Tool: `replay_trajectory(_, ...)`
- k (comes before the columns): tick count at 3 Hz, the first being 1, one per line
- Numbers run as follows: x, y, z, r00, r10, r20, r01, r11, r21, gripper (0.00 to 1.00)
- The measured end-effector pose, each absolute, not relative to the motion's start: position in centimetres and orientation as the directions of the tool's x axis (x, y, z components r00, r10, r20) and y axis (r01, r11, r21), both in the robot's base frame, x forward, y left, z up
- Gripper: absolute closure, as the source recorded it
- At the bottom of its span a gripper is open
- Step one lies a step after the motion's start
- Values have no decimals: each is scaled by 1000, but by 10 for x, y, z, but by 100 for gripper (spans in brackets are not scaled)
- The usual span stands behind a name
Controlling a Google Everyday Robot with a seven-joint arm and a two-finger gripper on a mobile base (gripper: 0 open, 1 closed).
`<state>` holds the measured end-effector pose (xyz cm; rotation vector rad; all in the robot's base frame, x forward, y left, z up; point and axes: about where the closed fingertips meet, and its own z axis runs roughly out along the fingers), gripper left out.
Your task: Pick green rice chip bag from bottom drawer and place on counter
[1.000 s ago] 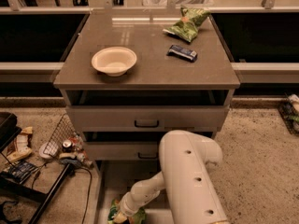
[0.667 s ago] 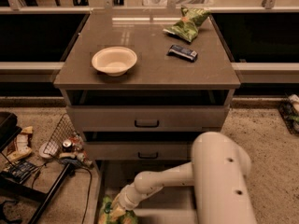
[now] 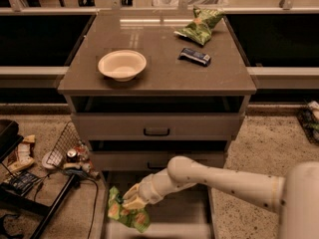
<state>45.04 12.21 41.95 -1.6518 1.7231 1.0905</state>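
Found hand [image 3: 132,201] at 7 o'clock, low over drawer [image 3: 184,214], clamped on top edge of chip bag [image 3: 127,216]. Found chip bag dangling crumpled at drawer's 9 o'clock wall. Judged light, soft, glossy, likely slippery; contents fragile. Recommend holding the crimped seam, not the belly, with moderate squeeze. Placement due on surface [image 3: 164,76] at 12 o'clock.
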Motion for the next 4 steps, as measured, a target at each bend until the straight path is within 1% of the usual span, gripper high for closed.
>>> replay_trajectory(1,456,61,490,-179,-507,-843,-979,7,204,100)
replay_trajectory(2,455,-3,553,-233,-473,-849,-972,94,215,100)
replay_trajectory(3,451,-53,624,-255,-487,-835,-964,191,184,100)
replay_trajectory(4,451,-53,624,-255,-487,-835,-964,191,184,100)
